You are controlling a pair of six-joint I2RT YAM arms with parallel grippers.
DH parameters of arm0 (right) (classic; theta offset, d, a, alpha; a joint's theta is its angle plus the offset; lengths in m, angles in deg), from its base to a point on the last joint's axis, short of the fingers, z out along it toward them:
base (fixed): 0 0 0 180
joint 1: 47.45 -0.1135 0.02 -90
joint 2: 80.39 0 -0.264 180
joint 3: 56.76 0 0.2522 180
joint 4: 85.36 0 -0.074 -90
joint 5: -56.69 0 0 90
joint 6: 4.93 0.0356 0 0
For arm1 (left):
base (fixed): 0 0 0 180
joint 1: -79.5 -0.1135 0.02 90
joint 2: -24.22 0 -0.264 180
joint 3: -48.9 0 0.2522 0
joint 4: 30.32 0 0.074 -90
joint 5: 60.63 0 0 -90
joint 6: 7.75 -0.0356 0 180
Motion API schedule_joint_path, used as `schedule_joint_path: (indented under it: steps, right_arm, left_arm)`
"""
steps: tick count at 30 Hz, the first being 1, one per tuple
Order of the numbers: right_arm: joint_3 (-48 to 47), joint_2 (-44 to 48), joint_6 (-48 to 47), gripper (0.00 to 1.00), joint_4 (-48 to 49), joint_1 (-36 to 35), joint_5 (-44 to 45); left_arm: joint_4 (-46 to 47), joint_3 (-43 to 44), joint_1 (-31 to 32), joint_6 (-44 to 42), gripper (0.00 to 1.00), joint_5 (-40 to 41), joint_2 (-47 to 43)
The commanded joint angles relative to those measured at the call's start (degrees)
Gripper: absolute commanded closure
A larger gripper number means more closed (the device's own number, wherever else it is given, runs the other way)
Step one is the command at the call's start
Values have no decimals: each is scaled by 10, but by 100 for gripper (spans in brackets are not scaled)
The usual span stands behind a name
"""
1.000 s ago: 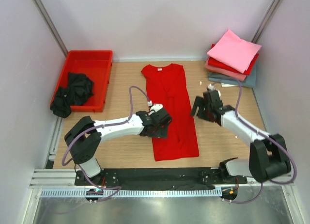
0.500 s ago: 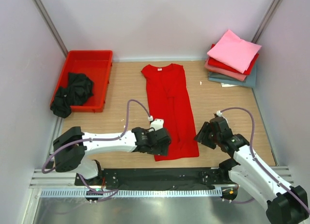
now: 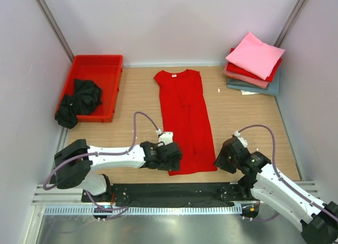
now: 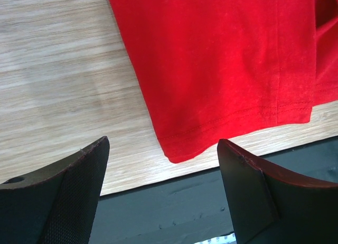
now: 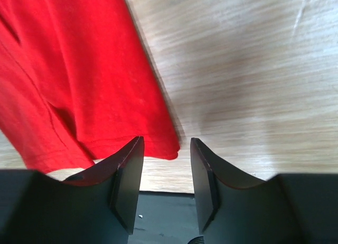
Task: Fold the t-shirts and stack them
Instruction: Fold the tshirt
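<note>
Red shirt (image 3: 185, 117) lies flat mid-counter (image 3: 243, 122), hem toward me. My left jaws spread wide above left hem corner (image 4: 177, 155), right jaws parted at right corner (image 5: 168, 150). Cloth light, limp; pinch corners.

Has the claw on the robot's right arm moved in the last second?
Yes. The right gripper has drawn back from beside the middle of the red t-shirt toward the black rail at the near edge, now at the shirt's hem corner.
</note>
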Motion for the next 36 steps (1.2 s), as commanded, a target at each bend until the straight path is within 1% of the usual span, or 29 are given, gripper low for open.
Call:
schedule_joint_path:
  steps: [1, 4, 6, 7, 8, 11, 13, 14, 16, 18, 20, 21, 24, 30, 31, 34, 36]
  right_arm:
    - [1, -20, 26, 54, 8, -17, 32]
    - [5, -41, 22, 55, 18, -20, 40]
    - [9, -52, 19, 58, 29, -20, 42]
    - [10, -56, 17, 61, 32, -20, 42]
    - [12, -62, 17, 70, 39, -20, 42]
    - [13, -58, 19, 80, 45, -24, 46]
    - [13, -57, 27, 85, 56, -29, 44]
    - [11, -58, 32, 89, 61, -39, 41]
    - [9, -70, 49, 93, 75, -56, 42]
    - [1, -89, 66, 96, 85, -99, 52]
    - [-8, -106, 97, 98, 95, -134, 66]
    - [-14, -126, 110, 98, 102, -170, 76]
    - [-34, -153, 147, 99, 98, -232, 117]
    - [-52, -189, 197, 98, 109, -312, 141]
    - [-56, -197, 202, 99, 99, -331, 153]
    - [-65, -199, 213, 99, 63, -339, 182]
    - [-63, -182, 218, 99, 50, -339, 191]
  left_arm:
    - [23, -8, 3, 11, 16, 15, -25]
    - [30, -17, 3, 16, 16, 16, -29]
    - [35, -26, 3, 16, 16, 14, -29]
    - [40, -30, 3, 16, 16, 12, -30]
    - [41, -34, 3, 16, 16, 12, -32]
    - [43, -42, 3, 16, 16, 14, -38]
    - [43, -51, 3, 16, 16, 18, -48]
    - [42, -54, 3, 16, 16, 19, -52]
    - [35, -61, 3, 16, 16, 27, -67]
    - [20, -68, 3, 17, 15, 33, -84]
    - [10, -71, 3, 20, 15, 41, -95]
    - [0, -74, 3, 22, 14, 44, -100]
    - [-10, -88, 3, 32, 14, 45, -121]
    - [-16, -132, 3, 59, 16, 42, -172]
    - [-16, -137, 3, 62, 16, 41, -177]
    - [-12, -155, 3, 72, 16, 40, -180]
    - [0, -163, 3, 74, 18, 37, -173]
